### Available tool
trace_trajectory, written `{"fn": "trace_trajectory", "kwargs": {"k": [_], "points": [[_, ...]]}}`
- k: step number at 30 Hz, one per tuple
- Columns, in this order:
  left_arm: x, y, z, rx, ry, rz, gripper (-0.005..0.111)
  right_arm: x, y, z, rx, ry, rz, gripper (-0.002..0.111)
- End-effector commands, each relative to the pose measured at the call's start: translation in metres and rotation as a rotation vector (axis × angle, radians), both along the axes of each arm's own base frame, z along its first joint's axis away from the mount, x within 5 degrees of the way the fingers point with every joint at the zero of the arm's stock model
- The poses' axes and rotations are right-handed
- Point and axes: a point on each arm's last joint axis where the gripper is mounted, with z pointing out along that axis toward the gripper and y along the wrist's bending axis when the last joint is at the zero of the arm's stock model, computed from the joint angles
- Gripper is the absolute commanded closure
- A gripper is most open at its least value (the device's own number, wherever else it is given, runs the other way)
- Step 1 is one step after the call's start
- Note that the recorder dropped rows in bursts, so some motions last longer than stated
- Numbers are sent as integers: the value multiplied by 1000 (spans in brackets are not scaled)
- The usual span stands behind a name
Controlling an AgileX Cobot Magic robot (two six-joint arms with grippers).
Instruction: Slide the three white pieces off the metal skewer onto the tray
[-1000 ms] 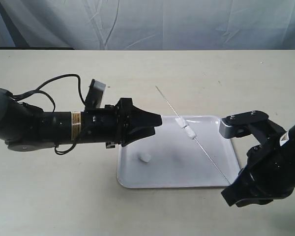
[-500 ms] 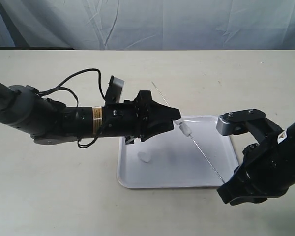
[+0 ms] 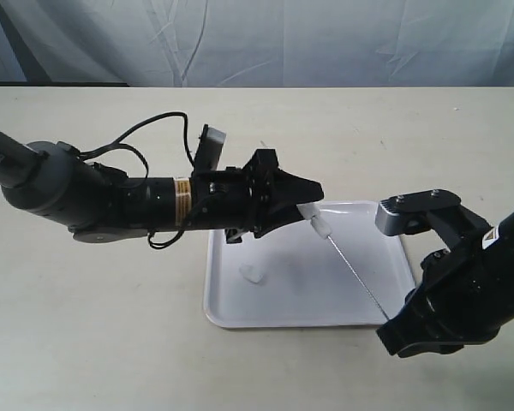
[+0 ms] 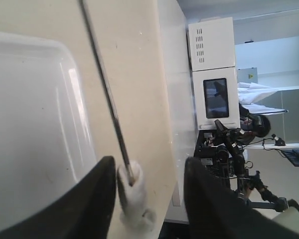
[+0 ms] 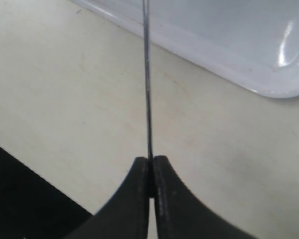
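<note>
The metal skewer (image 3: 355, 274) slants up over the tray (image 3: 308, 300), its low end pinched in my shut right gripper (image 3: 387, 324) off the tray's near right corner. White pieces (image 3: 319, 224) sit bunched on the skewer above the tray's far edge. My left gripper (image 3: 311, 205) is open around them. In the left wrist view the skewer (image 4: 104, 84) runs into the white pieces (image 4: 134, 196), which lie against one finger (image 4: 97, 199), with the gripper (image 4: 149, 162) gaping. One white piece (image 3: 251, 274) lies loose on the tray. The right wrist view shows the gripper (image 5: 150, 162) clamping the skewer (image 5: 147, 74).
Beige tabletop (image 3: 368, 137) surrounds the tray, with a grey cloth backdrop (image 3: 325, 43) behind. The left arm's body and cables (image 3: 111, 205) stretch across the table's left side. The tray's corner (image 5: 284, 74) shows in the right wrist view.
My left gripper has moved right along the skewer until its open fingers straddle the white pieces. The right arm and skewer shifted slightly left. The stretch below the skewer's far tip is now hidden behind the left gripper.
</note>
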Motion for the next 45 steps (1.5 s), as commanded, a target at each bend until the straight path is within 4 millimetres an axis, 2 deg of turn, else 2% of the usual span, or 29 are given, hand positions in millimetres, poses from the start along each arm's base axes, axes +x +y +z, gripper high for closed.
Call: {"fn": "trace_trajectory", "kwargs": {"k": [1, 5, 10, 18, 26, 35, 45], "points": [[-1, -2, -4, 30, -1, -14, 70, -1, -1, 2, 4, -6, 6, 109], [-3, -3, -4, 37, -7, -31, 72, 0, -1, 2, 5, -11, 9, 109], [-3, -3, -4, 38, -7, -34, 87, 0, -1, 2, 4, -15, 11, 109], [3, -2, 3, -52, 8, 37, 87, 0, -1, 2, 1, -10, 15, 109], [17, 16, 6, -81, 1, 89, 87, -3, -2, 1, -16, 10, 37, 109], [34, 46, 10, -113, -18, 156, 87, -5, -3, 1, -24, 34, 52, 109], [44, 70, 7, -80, -33, 171, 87, -6, -4, 1, -28, 36, 56, 109]]}}
